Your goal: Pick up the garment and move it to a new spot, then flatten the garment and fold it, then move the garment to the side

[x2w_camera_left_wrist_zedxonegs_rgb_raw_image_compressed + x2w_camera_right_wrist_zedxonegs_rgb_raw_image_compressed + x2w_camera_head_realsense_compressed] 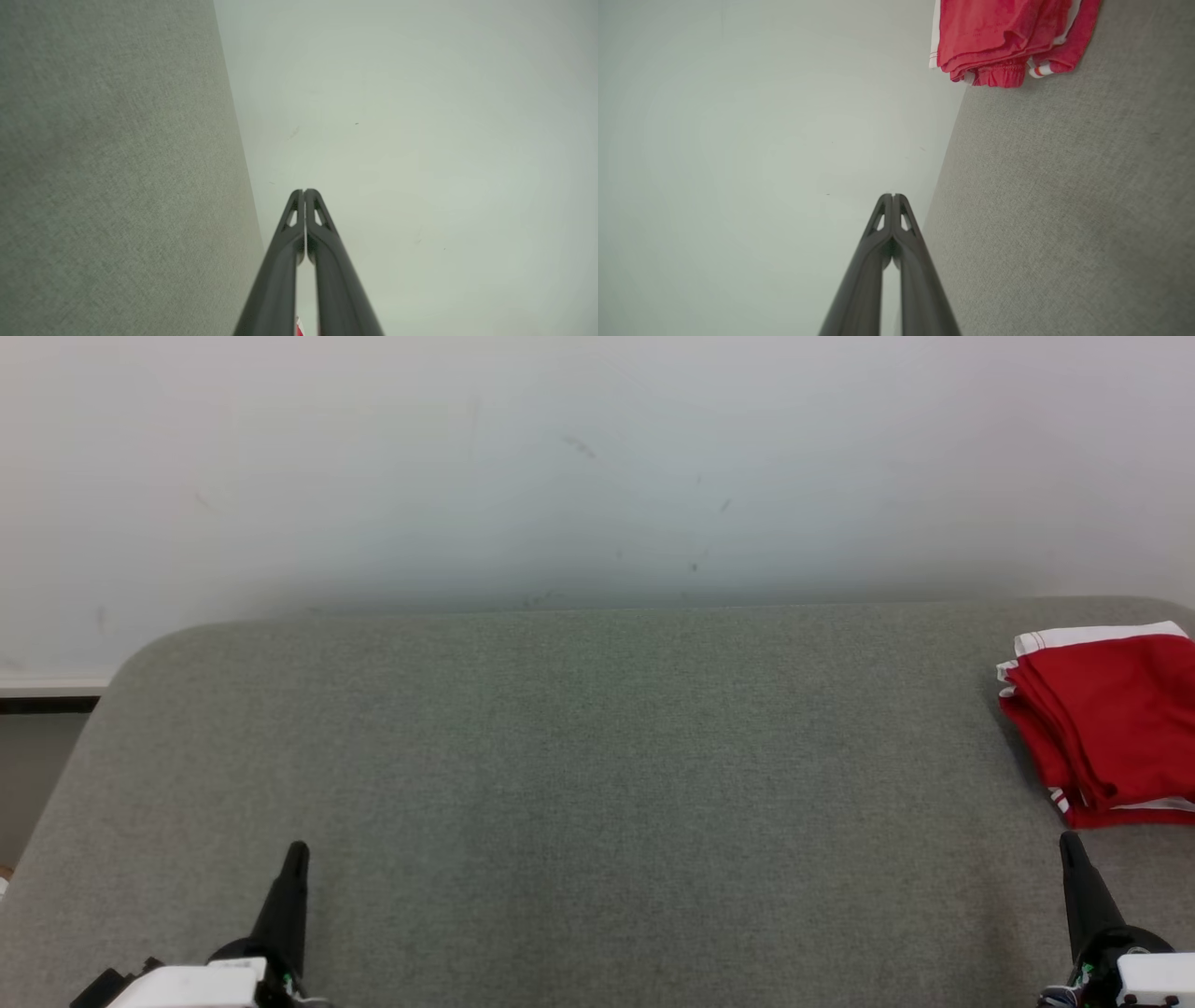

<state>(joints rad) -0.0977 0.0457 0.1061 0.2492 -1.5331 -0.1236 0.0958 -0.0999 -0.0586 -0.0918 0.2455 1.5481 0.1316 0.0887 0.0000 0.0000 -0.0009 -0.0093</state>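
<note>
While left pincer (pixel 297 851), right pincer (pixel 1070 846) sit closed, empty, folded red garment (pixel 1111 719) lies beyond latter, apart.

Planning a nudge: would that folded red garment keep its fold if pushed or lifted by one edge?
Probably not. The red garment looks thin and floppy, its layers splaying at the edges, so lifting one edge would likely unfold it. The table has a textured cover that may grip, so a push could bunch it.
</note>
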